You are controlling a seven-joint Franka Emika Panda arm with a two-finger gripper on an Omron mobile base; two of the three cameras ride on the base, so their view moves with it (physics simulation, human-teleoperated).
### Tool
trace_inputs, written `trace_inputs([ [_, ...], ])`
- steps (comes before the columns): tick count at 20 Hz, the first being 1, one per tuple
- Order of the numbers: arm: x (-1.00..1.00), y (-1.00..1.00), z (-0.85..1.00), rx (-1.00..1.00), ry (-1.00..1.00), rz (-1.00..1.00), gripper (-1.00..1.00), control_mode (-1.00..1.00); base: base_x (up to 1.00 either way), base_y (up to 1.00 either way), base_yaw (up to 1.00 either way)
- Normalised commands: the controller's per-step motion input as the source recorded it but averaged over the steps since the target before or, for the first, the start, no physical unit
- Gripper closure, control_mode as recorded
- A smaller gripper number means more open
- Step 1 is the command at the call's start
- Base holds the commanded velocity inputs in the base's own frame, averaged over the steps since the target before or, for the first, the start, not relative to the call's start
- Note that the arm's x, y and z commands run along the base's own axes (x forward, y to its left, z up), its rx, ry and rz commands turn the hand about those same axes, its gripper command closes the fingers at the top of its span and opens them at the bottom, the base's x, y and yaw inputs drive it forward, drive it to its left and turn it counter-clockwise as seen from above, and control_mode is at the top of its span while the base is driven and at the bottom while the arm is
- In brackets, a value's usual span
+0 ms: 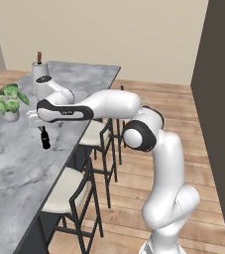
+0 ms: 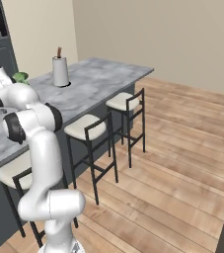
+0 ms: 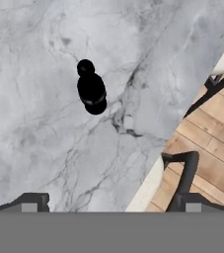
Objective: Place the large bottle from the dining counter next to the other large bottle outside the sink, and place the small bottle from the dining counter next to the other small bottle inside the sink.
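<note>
- The small bottle (image 1: 44, 138) stands upright on the dining counter (image 1: 15, 168), near its stool-side edge and about midway along the length in view; it is black all over.
- In the hand view the small bottle (image 3: 91, 89) is seen from above, cap toward the top of the picture, with a pale ring round its lower body. If that ring is a label, no writing on it can be read.
- Whether there is anything inside the bottle cannot be told: its body is opaque.
- The gripper (image 1: 38, 124) hangs just above the bottle, not touching it. In the hand view its two dark fingertips (image 3: 34, 201) stand wide apart at the bottom edge with nothing between them; the bottle lies well up the picture from them.
- On the dark band of the arm's forearm there is a short line of pale lettering, too small to read.
- A potted plant (image 1: 9, 101) with broad green leaves in a small white pot stands toward the far-side edge of the counter, well apart from the bottle.
- A paper towel roll (image 2: 60, 70) on an upright holder with a brown tip stands near the far end of the counter; in the left base view the arm's wrist covers its lower part.
- Black-framed stools (image 2: 90, 129) with cream seats line the near side of the counter; the nearest one in the right base view is partly hidden behind the arm.
- In the right base view only a few leaves of the plant show past the arm's elbow.
</note>
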Motion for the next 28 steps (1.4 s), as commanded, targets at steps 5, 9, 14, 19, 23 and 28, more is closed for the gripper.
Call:
trace_inputs([
  [5,0.23,0.04,-0.04,0.00,0.00,0.00,-1.00,-1.00,0.00,0.00,0.00],
  [9,0.24,0.00,-0.04,0.00,0.00,0.00,-1.00,-1.00,0.00,0.00,0.00],
  [14,0.20,0.07,-0.05,0.00,0.00,0.00,-1.00,-1.00,0.00,0.00,0.00],
  [19,0.14,0.20,-0.03,0.00,0.00,-0.01,-1.00,-1.00,0.00,0.00,0.00],
  [23,0.17,0.18,0.00,0.00,0.00,-0.01,-1.00,-1.00,0.00,0.00,0.00],
  [28,0.30,0.09,-0.01,0.00,0.00,0.00,-1.00,-1.00,0.00,0.00,0.00],
])
